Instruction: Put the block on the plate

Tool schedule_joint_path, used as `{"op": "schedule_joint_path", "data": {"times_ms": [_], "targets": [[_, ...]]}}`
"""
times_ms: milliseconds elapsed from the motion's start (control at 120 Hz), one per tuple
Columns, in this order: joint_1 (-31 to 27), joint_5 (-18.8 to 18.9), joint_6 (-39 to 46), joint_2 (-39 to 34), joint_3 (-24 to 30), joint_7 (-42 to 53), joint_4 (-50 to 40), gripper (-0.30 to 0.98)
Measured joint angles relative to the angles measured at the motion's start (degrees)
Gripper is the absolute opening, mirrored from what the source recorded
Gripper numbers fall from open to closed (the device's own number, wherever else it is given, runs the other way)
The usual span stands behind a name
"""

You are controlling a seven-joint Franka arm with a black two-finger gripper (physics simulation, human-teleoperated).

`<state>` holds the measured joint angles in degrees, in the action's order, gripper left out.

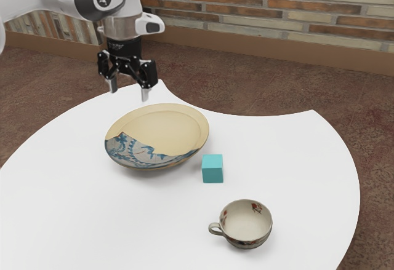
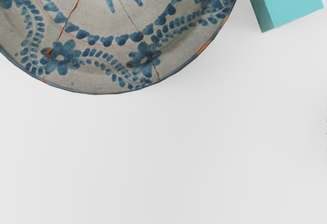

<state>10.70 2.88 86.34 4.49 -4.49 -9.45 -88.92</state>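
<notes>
My gripper (image 1: 128,91) hangs in the air above the table on the far side of the plate, its two fingers spread apart with nothing between them. The plate (image 1: 163,130), cream with a blue floral part, lies on the table; its patterned rim shows as the plate (image 2: 97,63) in the wrist view. A teal block (image 1: 212,168) sits on the table just beside the plate, toward the exterior view's right. In the wrist view the block (image 2: 291,2) is partly cut off by the frame's edge.
A cup (image 1: 246,224) with a handle and red decoration stands on the white table (image 1: 289,153), nearer the exterior camera than the block. The table's curved edge dips inward behind the plate. A brick wall (image 1: 277,11) rises beyond the floor.
</notes>
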Motion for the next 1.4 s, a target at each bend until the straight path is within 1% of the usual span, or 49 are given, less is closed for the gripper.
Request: {"op": "schedule_joint_path", "data": {"times_ms": [217, 333, 433, 500, 667, 833, 917, 1000, 1067, 1158, 1267, 1400], "targets": [[0.22, 0.02, 1.2, 0.11, 0.71, 2.55, -0.09, 0.69], [-0.73, 0.02, 2.62, 0.94, 3.47, 1.42, -0.29, 0.69], [-0.89, 0.01, 3.55, 1.9, 6.3, -1.48, -0.28, 0.69], [-1.61, -0.02, 4.04, 2.72, 8.71, -4.3, -0.07, 0.69], [-7.7, -0.06, 7.19, 7.05, 18.56, -12.97, 0.47, 0.69], [-10.75, 0.17, 9.7, 11.92, 24.22, -23.06, 3.26, 0.69], [-11.45, 1.94, 10.75, 14.3, 27.74, -28.94, 4.36, 0.69], [-11.81, 3.35, 11.44, 17.48, 29.7, -34.91, 6.83, 0.69], [-11.91, 5.18, 11.82, 20.18, 31.55, -39.63, 9.07, 0.69], [-11.87, 7.23, 12.19, 23.36, 32.57, -45.52, 11.82, 0.69], [-11.52, 8.68, 12.4, 27.24, 33.12, -51.64, 15.75, 0.69], [-11.62, 12.47, 12.45, 33.09, 36.76, -60.26, 20.32, 0.69]]}}
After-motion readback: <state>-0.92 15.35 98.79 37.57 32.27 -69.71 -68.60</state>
